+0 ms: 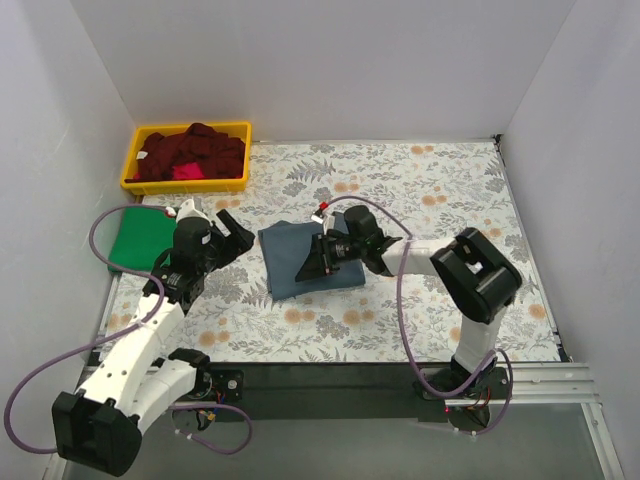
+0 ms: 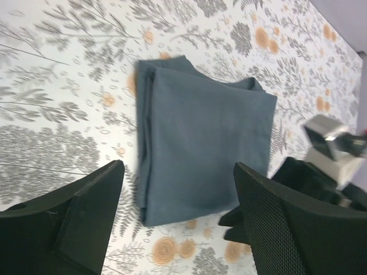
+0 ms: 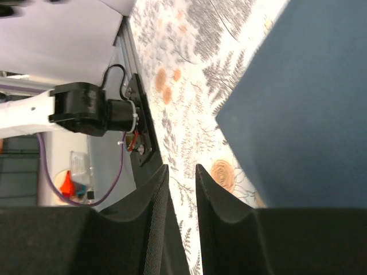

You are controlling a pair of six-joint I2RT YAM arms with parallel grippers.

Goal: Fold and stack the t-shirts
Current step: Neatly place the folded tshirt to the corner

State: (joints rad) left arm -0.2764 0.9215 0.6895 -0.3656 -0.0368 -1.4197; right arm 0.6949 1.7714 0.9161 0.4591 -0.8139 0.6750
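Note:
The slate-blue t-shirt lies folded into a rectangle on the floral table cloth, mid-table; it also shows in the left wrist view and the right wrist view. My left gripper is open and empty just left of it, jaws wide. My right gripper lies low over the shirt's near part, jaws a narrow gap apart with nothing between them. A bright green t-shirt lies folded at the left edge. Dark red t-shirts and a pink one fill the yellow bin.
White walls enclose the table at the back and both sides. The floral table cloth spreads bare to the right of the blue shirt. The left arm's base and purple cable show at the near edge.

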